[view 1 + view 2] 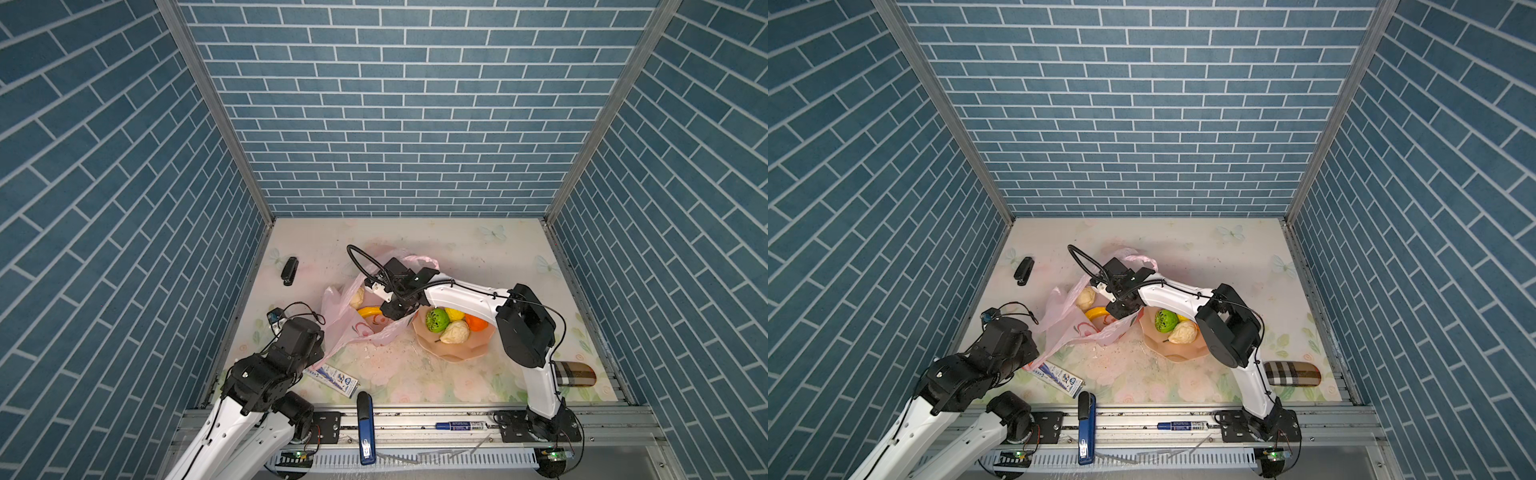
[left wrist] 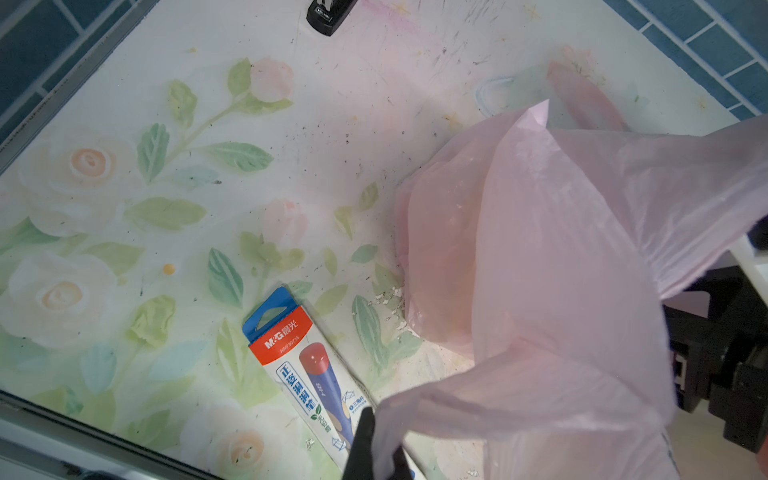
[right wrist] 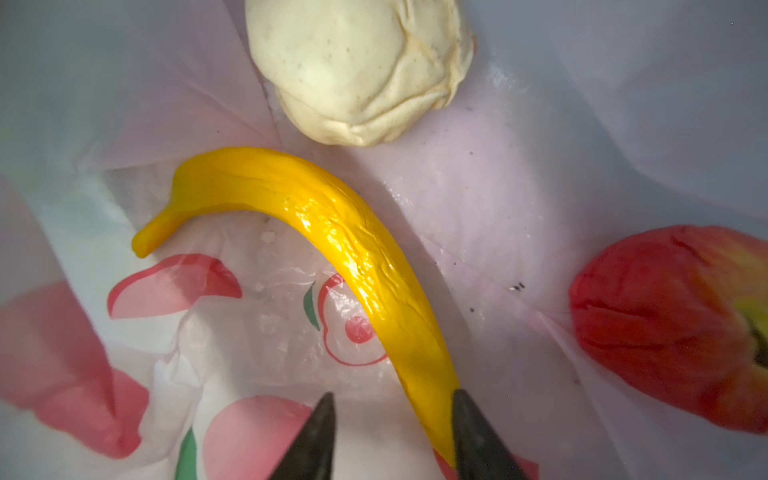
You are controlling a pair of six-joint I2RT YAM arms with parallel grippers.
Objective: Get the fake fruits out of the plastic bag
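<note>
Looking at a thin, crinkly, see-through pink plastic bag (image 1: pixel 353 332) with red fruit prints, slumped open on the floral worktop (image 1: pixel 415 374). Inside: glossy, wrinkled yellow plastic banana (image 3: pixel 332 224), dented cream fruit (image 3: pixel 357 70), creased red fruit (image 3: pixel 665 324). Already out on the peach scalloped plate (image 1: pixel 457 353) just beside it: dotted green ball (image 1: pixel 437 320), orange fruit (image 1: pixel 476 322), round yellow fruit (image 1: pixel 454 313), second cream fruit (image 1: pixel 455 332). As for the left pincer (image 2: pixel 374 449): clamped tight on the bag's handle. And the right pincer (image 3: pixel 392 399): down inside the bag, jaws parted, gripping nothing, banana's end just beside one fingertip.
</note>
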